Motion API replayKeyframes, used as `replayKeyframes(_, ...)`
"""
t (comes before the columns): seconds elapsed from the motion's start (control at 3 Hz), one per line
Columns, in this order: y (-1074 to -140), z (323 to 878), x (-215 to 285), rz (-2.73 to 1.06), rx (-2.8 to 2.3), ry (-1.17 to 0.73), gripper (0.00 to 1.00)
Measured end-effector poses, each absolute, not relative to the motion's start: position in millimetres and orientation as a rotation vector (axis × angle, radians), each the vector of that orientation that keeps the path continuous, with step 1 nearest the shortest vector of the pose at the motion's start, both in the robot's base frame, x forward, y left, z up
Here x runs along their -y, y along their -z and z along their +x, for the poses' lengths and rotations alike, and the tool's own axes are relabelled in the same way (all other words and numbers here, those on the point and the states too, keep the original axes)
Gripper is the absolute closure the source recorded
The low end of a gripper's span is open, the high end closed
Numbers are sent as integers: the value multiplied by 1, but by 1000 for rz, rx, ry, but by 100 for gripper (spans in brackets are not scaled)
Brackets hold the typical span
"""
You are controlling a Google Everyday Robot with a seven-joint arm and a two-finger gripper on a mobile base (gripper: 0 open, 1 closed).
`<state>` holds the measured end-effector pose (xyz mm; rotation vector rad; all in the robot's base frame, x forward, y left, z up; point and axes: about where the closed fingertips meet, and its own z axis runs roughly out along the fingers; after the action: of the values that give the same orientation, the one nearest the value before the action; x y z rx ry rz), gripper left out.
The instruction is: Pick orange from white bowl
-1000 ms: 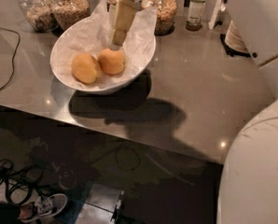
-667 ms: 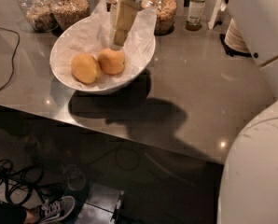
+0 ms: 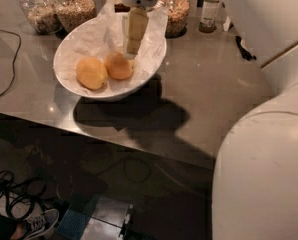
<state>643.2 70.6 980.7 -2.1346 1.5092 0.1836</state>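
Grey countertop (image 3: 209,84) holds the white bowl (image 3: 105,94), claw (image 3: 131,53) just over its orange (image 3: 118,66), wide open and empty.

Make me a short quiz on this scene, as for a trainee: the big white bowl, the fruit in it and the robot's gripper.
1. True or false: the wide white bowl, lined with crumpled paper, holds three round fruits.
2. Choose one: the robot's gripper is (A) clamped on the paler fruit, (B) reaching down into the bowl, right by the round, deeper-coloured orange, (C) outside the bowl altogether.
3. Fill in: in the picture, the paler, yellower fruit lies to the ____ of the orange.

Key: 1 false, there are two; 2 B; 3 left.
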Motion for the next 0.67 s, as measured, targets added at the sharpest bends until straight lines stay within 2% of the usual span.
replayKeyframes(0.67,-927,662,-68,-2216,-1590,-230,0)
